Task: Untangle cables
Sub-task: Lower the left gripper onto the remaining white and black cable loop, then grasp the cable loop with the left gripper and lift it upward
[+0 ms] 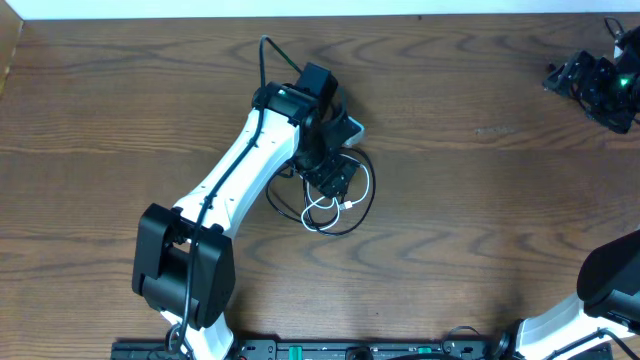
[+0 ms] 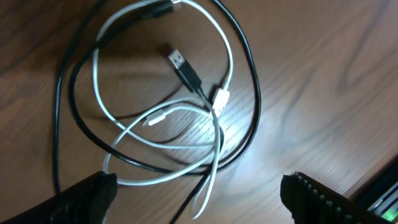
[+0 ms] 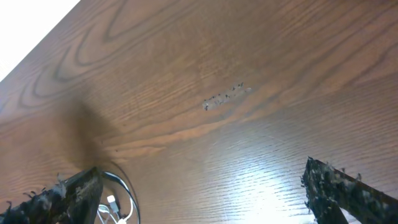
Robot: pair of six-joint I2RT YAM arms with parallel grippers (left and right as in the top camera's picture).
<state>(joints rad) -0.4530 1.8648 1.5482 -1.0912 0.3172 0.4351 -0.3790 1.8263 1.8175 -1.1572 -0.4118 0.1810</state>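
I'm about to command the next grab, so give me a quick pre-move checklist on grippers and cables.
1. Left gripper open, gripping nothing: ok.
2. Right gripper open, empty, over the table: ok.
3. Black cable and white cable separated: not ok, loops cross.
4. Black USB plug exposed for a grab: ok, lies inside the loops.
5. Which cord is on top at each crossing: cannot tell.

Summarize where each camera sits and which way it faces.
Overhead: above the table, facing straight down; left arm reaches over the cables.
Left wrist: close above the cables, facing down; left hand open, fingertips at bottom corners.
Right wrist: facing along bare wood with a scuff; right hand open, fingertips at bottom.
Shared: all three show the cables.
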